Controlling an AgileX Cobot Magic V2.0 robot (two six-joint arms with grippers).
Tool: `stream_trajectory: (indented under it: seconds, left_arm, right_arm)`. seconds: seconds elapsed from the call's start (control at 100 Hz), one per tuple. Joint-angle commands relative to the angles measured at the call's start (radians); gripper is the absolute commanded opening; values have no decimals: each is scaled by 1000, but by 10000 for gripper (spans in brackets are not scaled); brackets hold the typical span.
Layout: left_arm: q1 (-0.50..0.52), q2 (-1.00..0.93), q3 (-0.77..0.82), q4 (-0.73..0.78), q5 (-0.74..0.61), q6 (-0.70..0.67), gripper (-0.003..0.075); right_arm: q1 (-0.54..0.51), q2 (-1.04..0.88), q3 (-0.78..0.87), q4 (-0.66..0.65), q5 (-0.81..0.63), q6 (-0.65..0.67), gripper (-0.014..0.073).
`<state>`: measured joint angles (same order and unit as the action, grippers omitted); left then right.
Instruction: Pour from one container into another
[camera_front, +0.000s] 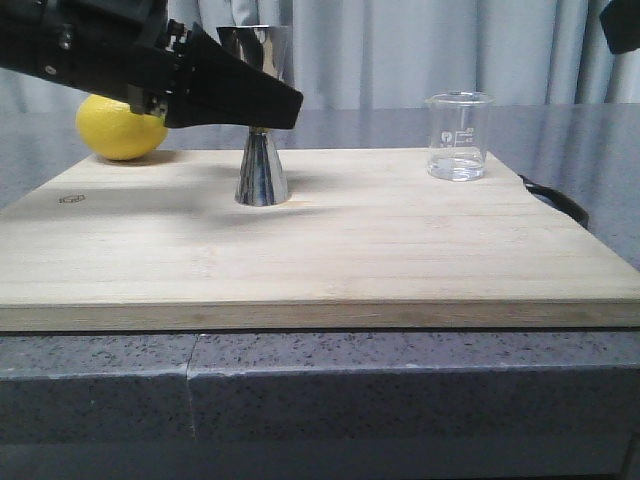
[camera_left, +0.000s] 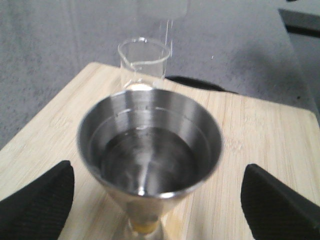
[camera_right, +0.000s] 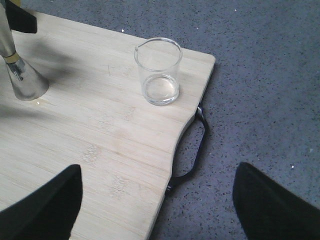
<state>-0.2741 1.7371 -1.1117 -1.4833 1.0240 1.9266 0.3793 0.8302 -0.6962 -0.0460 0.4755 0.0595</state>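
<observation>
A: Clear glass is seen at the far right of the board: the beaker (camera_front: 459, 136) stands upright near the corner; nothing is touching it; whether any liquid remains inside cannot be told.

B: And the jigger (camera_front: 261, 118)?

A: It is stood upright near the middle of the wooden board (camera_front: 320, 255), well apart from the beaker; clear liquid is seen in its upper cup; the left gripper (camera_left: 157, 197) is held around that cup, jaws spread wide, no contact being visible.

B: The other arm?

A: The right gripper (camera_right: 157, 200) is held above the board's edge, jaws open, nothing between them; a lemon (camera_front: 121, 127) is seen behind the left arm.
</observation>
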Motion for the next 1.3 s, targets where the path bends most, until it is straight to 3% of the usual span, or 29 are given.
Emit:
stream_trajectory:
  seconds: [0.0,0.15,0.27,0.45,0.67,0.89,1.06,1.29]
  left_arm:
    - [-3,-109,-54,113,-47,-195,631]
    - [-3,-214,-138,492,-49,-607,631]
    - [-3,-288,-235,792,45,-1037,629]
    - [-3,-393,-330,1130,165,-1439,627]
    - [-3,-541,-297,1323,124,-1711,627]
    - [-3,-737,-114,1437,13,-1865,627]
    - [-3,-918,66,1494,-78,-2013,618]
    - [-3,-1139,290,1494,-275,-2033,618]
  right_arm:
    - [0,-12,-28,-16,-74,1,556]
    - [0,-12,-28,-16,-74,1,556]
    - [0,-12,-28,-18,-74,1,556]
    - [0,-12,-30,8,-66,5,556]
    - [-26,-12,-107,21,69,32,556]
    - [-86,-29,-196,9,320,85,556]
    - [-111,-127,-196,-64,357,127,556]
    - [-111,-301,-170,-107,336,127,556]
